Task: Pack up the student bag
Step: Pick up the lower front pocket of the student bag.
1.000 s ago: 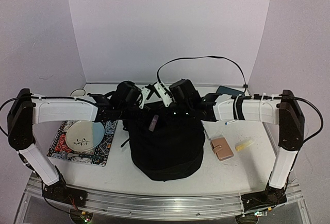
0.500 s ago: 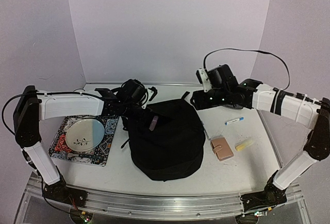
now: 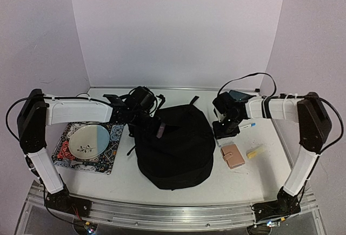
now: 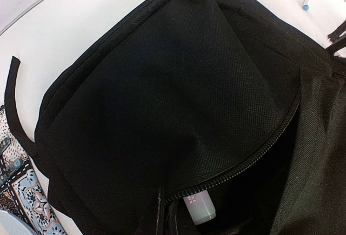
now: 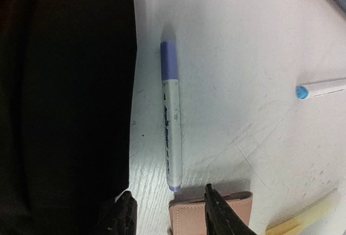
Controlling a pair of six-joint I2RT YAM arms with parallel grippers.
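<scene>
The student bag [image 3: 173,148] is a large black fabric backpack lying in the middle of the table. In the left wrist view its zipper [image 4: 254,154] stands open, with a pale tube [image 4: 199,208] at the opening. My left gripper [image 3: 148,119] is at the bag's upper left edge and looks shut on the bag's fabric; its fingers barely show. My right gripper [image 5: 170,216] is open and low over the table, right of the bag [image 5: 65,105]. It sits at the near end of a purple-capped marker [image 5: 171,116] and over the edge of a pink wallet [image 5: 211,213].
A blue-capped pen [image 5: 321,89], a yellow stick [image 3: 256,151] and the pink wallet [image 3: 234,155] lie right of the bag. A dark blue-grey tray [image 3: 240,95] sits at the back right. A plate [image 3: 89,140] rests on a patterned mat [image 3: 111,156] at the left.
My right arm has left the top of the bag, swung out to the right and come down beside the bag over the marker. My left gripper has stayed at the bag's edge.
</scene>
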